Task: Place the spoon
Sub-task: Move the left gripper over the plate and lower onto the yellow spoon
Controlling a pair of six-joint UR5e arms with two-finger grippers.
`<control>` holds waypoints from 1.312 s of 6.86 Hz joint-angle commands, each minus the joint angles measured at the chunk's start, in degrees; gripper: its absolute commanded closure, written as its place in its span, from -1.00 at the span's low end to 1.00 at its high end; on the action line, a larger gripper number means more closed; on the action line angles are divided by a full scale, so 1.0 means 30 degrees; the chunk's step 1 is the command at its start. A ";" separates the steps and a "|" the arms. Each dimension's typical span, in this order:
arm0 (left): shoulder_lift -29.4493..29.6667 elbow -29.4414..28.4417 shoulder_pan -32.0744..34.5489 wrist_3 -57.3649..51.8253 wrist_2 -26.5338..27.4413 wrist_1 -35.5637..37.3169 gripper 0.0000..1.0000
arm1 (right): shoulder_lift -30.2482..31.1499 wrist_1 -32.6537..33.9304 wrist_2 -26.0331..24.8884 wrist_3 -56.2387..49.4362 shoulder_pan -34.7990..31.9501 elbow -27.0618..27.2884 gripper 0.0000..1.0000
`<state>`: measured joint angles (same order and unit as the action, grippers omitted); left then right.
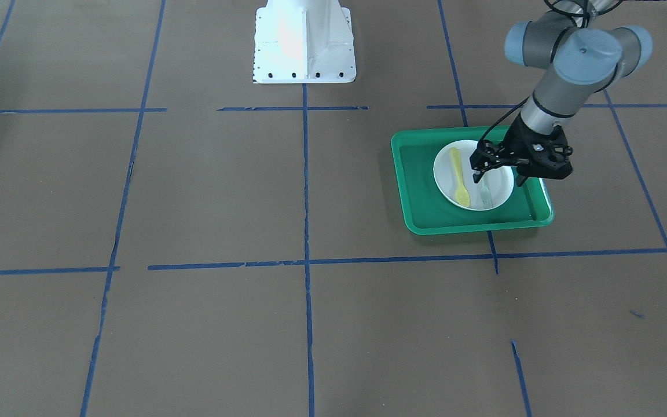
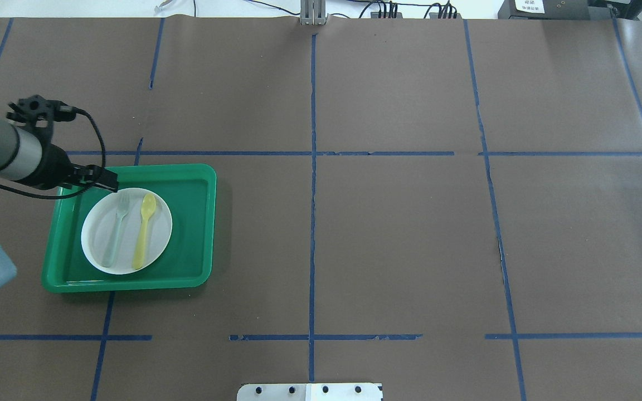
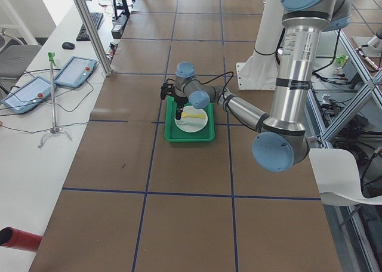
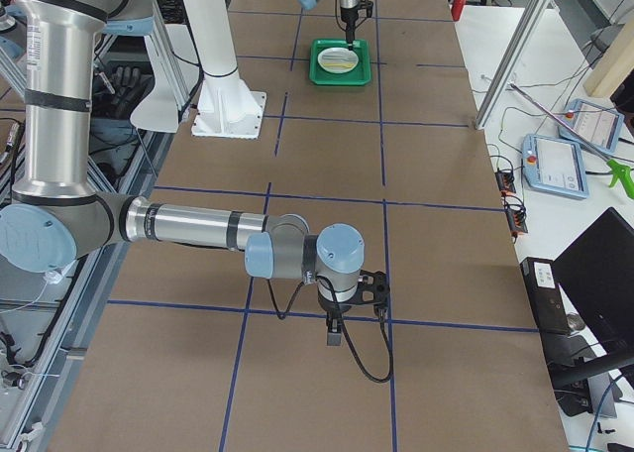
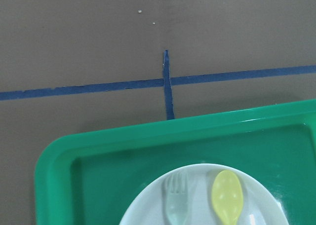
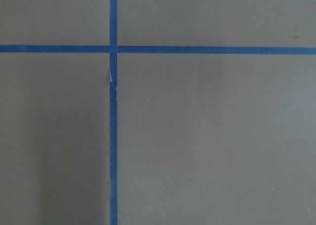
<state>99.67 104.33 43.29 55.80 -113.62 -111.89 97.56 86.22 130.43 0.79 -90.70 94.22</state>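
The yellow spoon lies on a white plate in a green tray, handle toward the robot, parallel to a pale fork. In the overhead view the spoon lies right of the fork. The left wrist view shows the spoon's bowl. My left gripper hangs above the plate on the fork's side, fingers pointing down. It looks open and holds nothing. My right gripper hangs over bare table far from the tray. I cannot tell if it is open or shut.
The tray sits on the robot's left side of the brown table, which is marked with blue tape lines. The white robot base stands at the table's near-robot edge. The right wrist view shows only table and tape.
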 commanded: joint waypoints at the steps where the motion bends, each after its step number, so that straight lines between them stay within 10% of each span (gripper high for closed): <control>1: 0.0466 -0.0470 -0.1474 0.1284 0.0780 0.0000 -0.56 | 0.0000 0.0001 0.0000 0.0000 0.0000 0.0000 -1.00; 3: 0.0495 -0.0936 -0.1626 0.1408 0.0578 0.0088 -0.05 | 0.0000 0.0001 0.0000 0.0000 0.0000 0.0000 -1.00; 9: 0.0496 -0.1262 -0.1861 0.1408 -0.0185 0.0117 0.03 | 0.0000 0.0001 0.0000 0.0000 0.0000 0.0000 -1.00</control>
<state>101.16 100.67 37.79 60.03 -114.15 -111.53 97.56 86.20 130.43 0.78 -90.70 94.22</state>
